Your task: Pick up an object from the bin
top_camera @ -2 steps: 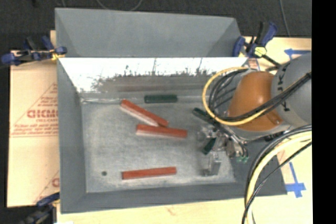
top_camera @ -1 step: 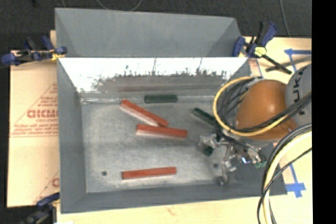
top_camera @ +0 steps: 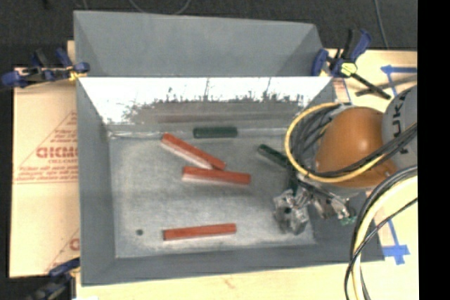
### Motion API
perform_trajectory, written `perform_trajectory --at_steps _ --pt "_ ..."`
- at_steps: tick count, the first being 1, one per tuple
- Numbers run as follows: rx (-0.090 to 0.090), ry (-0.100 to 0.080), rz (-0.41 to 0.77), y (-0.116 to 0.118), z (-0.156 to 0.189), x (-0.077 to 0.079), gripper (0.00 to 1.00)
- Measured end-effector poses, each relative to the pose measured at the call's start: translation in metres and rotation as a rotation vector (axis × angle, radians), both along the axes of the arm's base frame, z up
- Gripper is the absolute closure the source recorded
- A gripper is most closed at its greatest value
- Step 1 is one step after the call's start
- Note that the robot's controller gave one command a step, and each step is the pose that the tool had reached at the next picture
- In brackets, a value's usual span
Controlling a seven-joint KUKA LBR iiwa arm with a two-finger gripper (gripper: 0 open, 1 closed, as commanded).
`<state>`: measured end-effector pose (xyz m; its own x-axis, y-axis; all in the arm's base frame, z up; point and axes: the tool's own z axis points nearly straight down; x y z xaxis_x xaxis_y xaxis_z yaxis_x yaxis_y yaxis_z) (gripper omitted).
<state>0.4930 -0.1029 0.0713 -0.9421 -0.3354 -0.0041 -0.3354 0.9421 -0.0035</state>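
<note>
My hand (top_camera: 292, 213) low in the near right corner of the bin (top_camera: 95, 172), apart or together I cannot tell, dark green stick (top_camera: 269, 153) just beyond it, red stick (top_camera: 199, 231) lying to its left, two crossed red sticks (top_camera: 211, 168) mid-floor

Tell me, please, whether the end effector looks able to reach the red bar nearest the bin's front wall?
Probably yes. The end effector sits at the bin's right front; the red bar lies flat to its left in the view, alone, with bare floor between them. The other red bars lie farther back.
</note>
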Motion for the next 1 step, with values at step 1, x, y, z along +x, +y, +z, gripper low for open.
perform_trajectory --at_steps 1 --pt "0.001 0.006 0.034 -0.0070 0.0020 -0.0159 1.00"
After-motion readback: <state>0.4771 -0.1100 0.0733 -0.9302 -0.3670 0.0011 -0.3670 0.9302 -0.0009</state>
